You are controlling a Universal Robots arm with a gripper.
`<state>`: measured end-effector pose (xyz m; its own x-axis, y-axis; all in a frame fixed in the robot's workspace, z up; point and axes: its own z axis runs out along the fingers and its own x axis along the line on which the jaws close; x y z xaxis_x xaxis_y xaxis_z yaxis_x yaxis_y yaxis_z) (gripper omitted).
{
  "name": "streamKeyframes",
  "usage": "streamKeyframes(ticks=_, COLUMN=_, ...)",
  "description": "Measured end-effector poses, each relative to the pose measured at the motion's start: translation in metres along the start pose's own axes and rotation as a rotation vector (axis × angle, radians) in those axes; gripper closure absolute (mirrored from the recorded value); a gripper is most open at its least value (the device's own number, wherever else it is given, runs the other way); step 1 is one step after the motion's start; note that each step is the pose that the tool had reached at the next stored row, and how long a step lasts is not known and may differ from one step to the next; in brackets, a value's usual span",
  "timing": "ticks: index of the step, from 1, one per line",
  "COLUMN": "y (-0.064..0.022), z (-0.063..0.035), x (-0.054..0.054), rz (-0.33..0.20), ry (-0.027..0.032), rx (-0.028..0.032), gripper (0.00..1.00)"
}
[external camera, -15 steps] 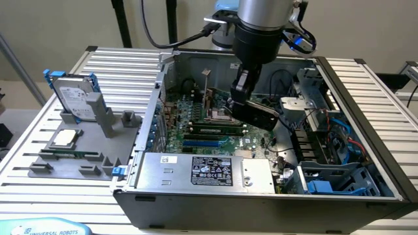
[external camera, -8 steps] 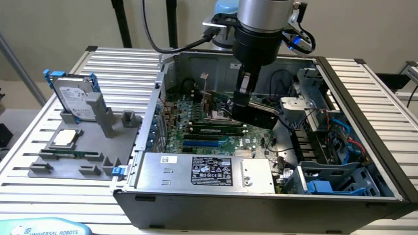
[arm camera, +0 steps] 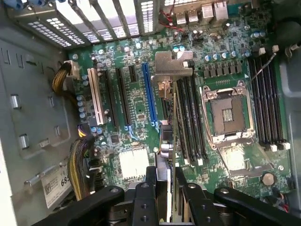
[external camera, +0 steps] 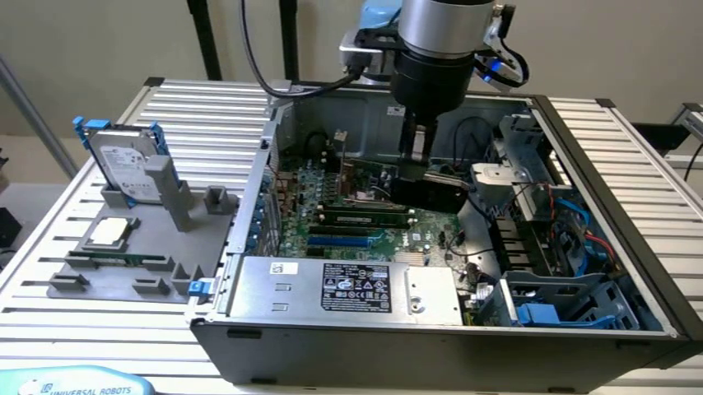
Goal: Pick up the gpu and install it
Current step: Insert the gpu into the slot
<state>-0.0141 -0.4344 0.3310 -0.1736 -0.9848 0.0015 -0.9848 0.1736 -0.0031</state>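
PC case [external camera: 439,350], thin edge-on gpu [arm camera: 172,141], silver bracket [arm camera: 171,63]

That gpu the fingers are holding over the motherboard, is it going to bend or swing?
Probably stiff: the gpu stands edge-on as a straight thin card between the fingers. Likely light but end-heavy, given its metal bracket, so it might pivot in a narrow grip. Bare circuitry suggests it is fragile.

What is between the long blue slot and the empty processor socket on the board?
In the wrist view: the gpu, held edge-on by the gripper, and the long black slots beside it.
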Motion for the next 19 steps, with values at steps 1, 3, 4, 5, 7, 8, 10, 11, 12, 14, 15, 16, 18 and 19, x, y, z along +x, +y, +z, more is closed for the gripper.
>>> streamKeyframes(ticks=1, y=0.0008, z=0.0002, x=0.0, rz=-0.009, ry=0.0003, rx=0.0, gripper=0.73)
streamKeyframes(ticks=3, y=0.004, z=0.0009, x=0.001, rz=-0.017, ry=0.0003, rx=0.0001, gripper=0.73)
streamKeyframes(ticks=4, y=0.0072, z=0.0014, x=0.001, rz=-0.019, ry=0.0004, rx=0.0002, gripper=0.73)
streamKeyframes(ticks=5, y=0.011, z=0.002, x=0.002, rz=-0.019, ry=0.0005, rx=0.0001, gripper=0.73)
streamKeyframes(ticks=7, y=0.0195, z=0.0034, x=0.004, rz=-0.02, ry=0.0006, rx=0.0001, gripper=0.73)
streamKeyframes(ticks=8, y=0.0239, z=0.0043, x=0.005, rz=-0.02, ry=0.0005, rx=0.0, gripper=0.73)
streamKeyframes(ticks=10, y=0.0315, z=0.006, x=0.006, rz=-0.021, ry=0.0006, rx=0.0001, gripper=0.73)
streamKeyframes(ticks=11, y=0.0341, z=0.0069, x=0.007, rz=-0.022, ry=0.0005, rx=0.0001, gripper=0.73)
streamKeyframes(ticks=12, y=0.0362, z=0.0078, x=0.008, rz=-0.022, ry=0.0005, rx=0.0001, gripper=0.73)
streamKeyframes(ticks=14, y=0.0391, z=0.0097, x=0.011, rz=-0.024, ry=0.0005, rx=0.0001, gripper=0.73)
streamKeyframes(ticks=15, y=0.0402, z=0.0108, x=0.012, rz=-0.025, ry=0.0005, rx=0.0002, gripper=0.73)
streamKeyframes(ticks=16, y=0.041, z=0.0121, x=0.013, rz=-0.026, ry=0.0003, rx=0.0001, gripper=0.73)
streamKeyframes(ticks=18, y=0.0417, z=0.0145, x=0.016, rz=-0.03, ry=0.0003, rx=-0.0001, gripper=0.73)
streamKeyframes(ticks=19, y=0.0421, z=0.0161, x=0.017, rz=-0.032, ry=-0.0002, rx=-0.0001, gripper=0.73)
